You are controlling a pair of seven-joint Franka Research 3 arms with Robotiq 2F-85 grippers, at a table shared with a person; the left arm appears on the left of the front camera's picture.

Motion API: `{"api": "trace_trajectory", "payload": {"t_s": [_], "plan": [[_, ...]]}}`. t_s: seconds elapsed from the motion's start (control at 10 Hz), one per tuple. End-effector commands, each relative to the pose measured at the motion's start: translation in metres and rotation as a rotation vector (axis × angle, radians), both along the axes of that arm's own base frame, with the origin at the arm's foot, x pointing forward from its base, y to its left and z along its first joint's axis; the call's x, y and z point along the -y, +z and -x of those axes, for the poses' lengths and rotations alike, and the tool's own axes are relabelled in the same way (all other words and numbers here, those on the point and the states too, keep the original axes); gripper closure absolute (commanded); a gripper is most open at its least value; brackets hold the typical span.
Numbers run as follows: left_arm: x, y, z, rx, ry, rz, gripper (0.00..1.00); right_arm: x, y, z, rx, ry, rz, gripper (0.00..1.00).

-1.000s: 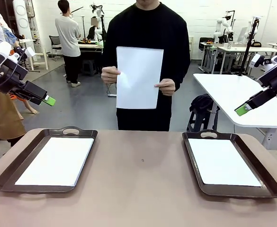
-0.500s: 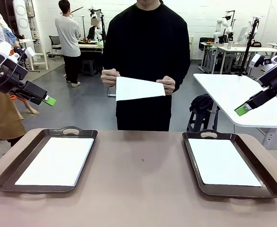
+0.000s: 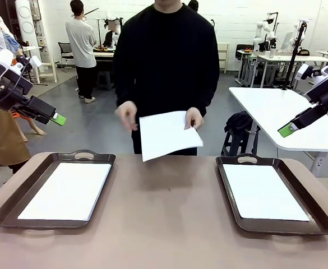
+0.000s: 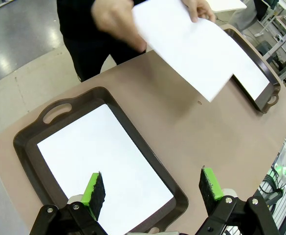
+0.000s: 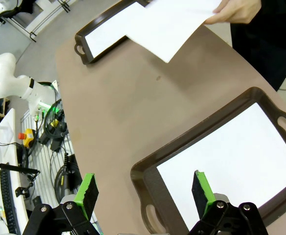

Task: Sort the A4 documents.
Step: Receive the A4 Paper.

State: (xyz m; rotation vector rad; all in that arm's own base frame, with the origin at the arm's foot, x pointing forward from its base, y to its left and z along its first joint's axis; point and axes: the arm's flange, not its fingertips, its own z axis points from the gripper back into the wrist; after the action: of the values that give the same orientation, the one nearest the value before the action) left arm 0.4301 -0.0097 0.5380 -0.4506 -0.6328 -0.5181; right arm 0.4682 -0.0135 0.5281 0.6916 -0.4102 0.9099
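White paper is the thing to track. Front view: a person at the far side of the worktop holds one sheet tilted over the far edge, pinched in one hand, the other hand just beside its edge. One more sheet lies flat in the left tray, another in the right tray. The left claw hangs high and well apart from the trays; I read its jaws as spread. The right claw hangs likewise on its side, spread, holding nothing.

Left wrist view: my left claw stands wide open above the near end of the left tray, its green pads clear of the tray sheet. The offered sheet floats over the worktop's middle, overlapping the far tray in the picture.

Right wrist view: right claw wide open over the right tray and its sheet, touching neither. The held sheet sits near the worktop's far side.

Judgement: the step is the handover, not yet made. To do it well I would wait until the sheet rests flat or is held steady, approach a free edge away from the person's fingers, pinch lightly so thin paper does not buckle, then lay it square on a tray's stack.
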Motion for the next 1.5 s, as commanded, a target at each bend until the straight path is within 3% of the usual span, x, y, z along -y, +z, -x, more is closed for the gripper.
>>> {"api": "trace_trajectory", "payload": {"t_s": [0.0,1.3,1.4], "plan": [[-0.001,0.000,0.000,0.006,-0.008,-0.001,0.00,-0.001,0.000,-0.001,0.003,-0.002,0.002,0.00],[0.000,0.000,0.000,0.000,0.000,0.000,0.00,-0.001,0.000,-0.001,0.003,-0.002,0.002,0.00],[0.008,-0.006,-0.013,-0.017,0.014,0.085,0.00,-0.001,0.000,-0.001,0.003,-0.002,0.002,0.00]]}}
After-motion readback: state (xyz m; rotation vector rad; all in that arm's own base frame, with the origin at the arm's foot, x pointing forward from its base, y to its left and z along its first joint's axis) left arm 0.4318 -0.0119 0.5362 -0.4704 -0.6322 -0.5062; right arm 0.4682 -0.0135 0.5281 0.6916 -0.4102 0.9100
